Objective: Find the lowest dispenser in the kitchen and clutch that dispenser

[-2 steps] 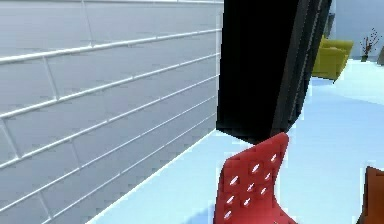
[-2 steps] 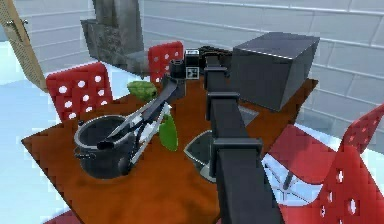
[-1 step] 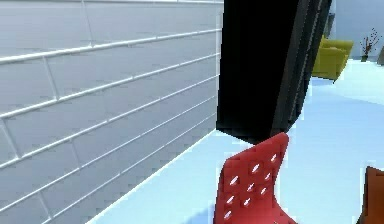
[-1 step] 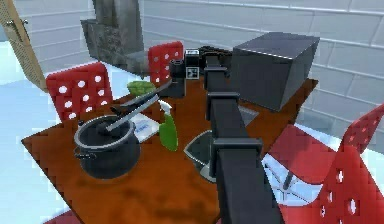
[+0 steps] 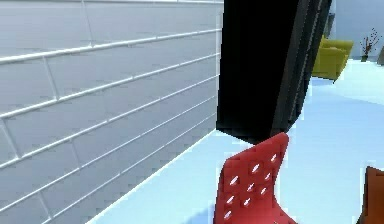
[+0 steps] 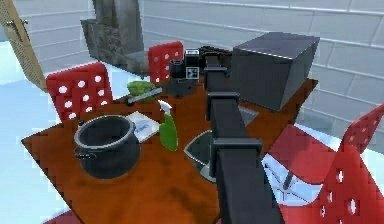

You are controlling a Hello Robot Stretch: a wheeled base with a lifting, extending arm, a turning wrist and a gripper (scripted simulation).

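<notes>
A green bottle with a pale spray top, the shape of a dispenser, stands upright on the brown wooden table beside a black pot. The dark arm runs up over the table from the bottom edge. At its far end are the white marker squares and the gripper. A small green thing lies at the fingers near the table's far edge. I cannot tell whether the gripper holds anything.
A large dark grey box and a grey tray sit on the table. Red chairs ring it. Ahead, a white brick wall, a tall black unit, a red chair and a yellow armchair.
</notes>
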